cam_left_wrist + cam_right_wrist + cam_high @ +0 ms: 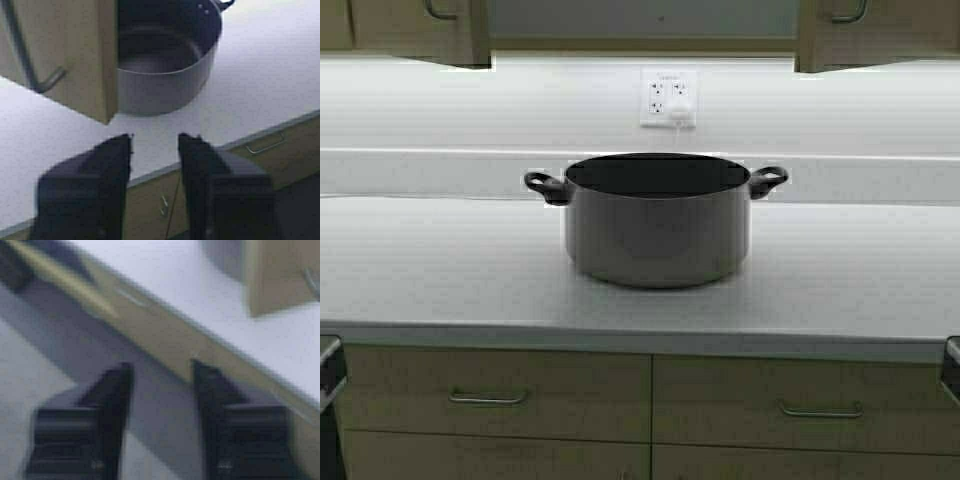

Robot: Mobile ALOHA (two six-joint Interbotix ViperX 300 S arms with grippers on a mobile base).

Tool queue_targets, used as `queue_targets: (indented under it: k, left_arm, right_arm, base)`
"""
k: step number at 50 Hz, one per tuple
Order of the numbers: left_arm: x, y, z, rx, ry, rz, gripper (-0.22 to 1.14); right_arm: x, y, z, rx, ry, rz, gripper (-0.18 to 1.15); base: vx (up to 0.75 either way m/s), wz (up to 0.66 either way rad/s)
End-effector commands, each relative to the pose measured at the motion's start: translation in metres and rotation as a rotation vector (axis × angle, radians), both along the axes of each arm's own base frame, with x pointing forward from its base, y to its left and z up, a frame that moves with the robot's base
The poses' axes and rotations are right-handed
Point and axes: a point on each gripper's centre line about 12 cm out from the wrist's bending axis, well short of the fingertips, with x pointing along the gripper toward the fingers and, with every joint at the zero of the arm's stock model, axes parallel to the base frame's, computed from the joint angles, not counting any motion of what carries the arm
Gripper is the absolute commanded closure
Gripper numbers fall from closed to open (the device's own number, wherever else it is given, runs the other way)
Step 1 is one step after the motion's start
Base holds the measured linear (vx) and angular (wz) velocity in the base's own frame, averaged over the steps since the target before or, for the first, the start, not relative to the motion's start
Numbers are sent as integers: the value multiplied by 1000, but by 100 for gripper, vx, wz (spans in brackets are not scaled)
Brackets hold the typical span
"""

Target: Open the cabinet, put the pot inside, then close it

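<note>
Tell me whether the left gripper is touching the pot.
Apart. In the left wrist view the left gripper hangs open and empty, with bare countertop showing between its fingers and the pot.

The high view faces the countertop (440,270) head-on; both wrist views look down past their grippers, sharing the pot (658,220).

A pale speckled counter (440,270) runs the full width, with a low white backsplash ledge (420,170) along its far edge. On the white wall (470,100) behind, brightly lit from above, a white outlet (668,97) sits just right of centre with a plug in it. Under the counter's near edge are tan drawers (500,390) with horizontal metal handles (488,398), left and right.
</note>
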Motion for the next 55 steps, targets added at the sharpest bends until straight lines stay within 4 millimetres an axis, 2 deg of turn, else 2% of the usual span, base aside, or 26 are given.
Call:
queue_targets:
  k: [1, 3, 4, 6, 12, 16, 24, 30, 35, 40, 45, 49, 55]
  left_arm:
    - [-7, -33, 12, -23, -28, -139, 85]
    - [-7, -44, 13, -32, -46, -170, 103]
    - [-6, -49, 12, -39, -51, -178, 107]
    - [-5, -59, 13, -51, -70, -197, 106]
    - [15, -78, 14, -91, -128, -160, 83]
    - [34, -87, 20, -118, -181, -113, 85]
    - [71, -109, 30, -143, -261, -57, 89]
    - [110, -118, 33, -156, -279, 11, 89]
    - [143, -120, 31, -170, -261, 66, 89]
    - [166, -115, 24, -177, -239, 115, 89]
    - [178, -102, 18, -172, -226, 160, 89]
    - [177, -89, 16, -167, -224, 185, 89]
    - [170, -64, 17, -163, -229, 230, 89]
  right_arm:
    - [0, 28, 26, 130, -89, 80, 78]
    - [3, 38, 29, 143, -129, 89, 94]
    - [5, 42, 30, 148, -145, 90, 100]
    - [10, 52, 32, 160, -178, 89, 104]
    - [31, 89, 32, 173, -246, 81, 88]
    - [50, 107, 32, 170, -293, 45, 89]
    - [93, 123, 30, 158, -372, -74, 91]
    - [122, 141, 30, 141, -397, -94, 91]
    - [142, 153, 22, 128, -383, -108, 91]
    - [166, 149, 12, 121, -359, -163, 91]
    - [182, 133, 4, 107, -341, -218, 91]
    - [183, 117, -2, 91, -332, -250, 91]
    - [175, 88, -1, 83, -336, -301, 91]
  base:
    - [0, 0]
    - [0, 0]
    - [-1, 0]
    - [-1, 0]
    - [-1, 0]
    - [-1, 0]
    - [-1, 1]
    - [0, 0]
    - [0, 0]
    - [0, 0]
    - [0, 0]
    - [0, 0]
    - [0, 0]
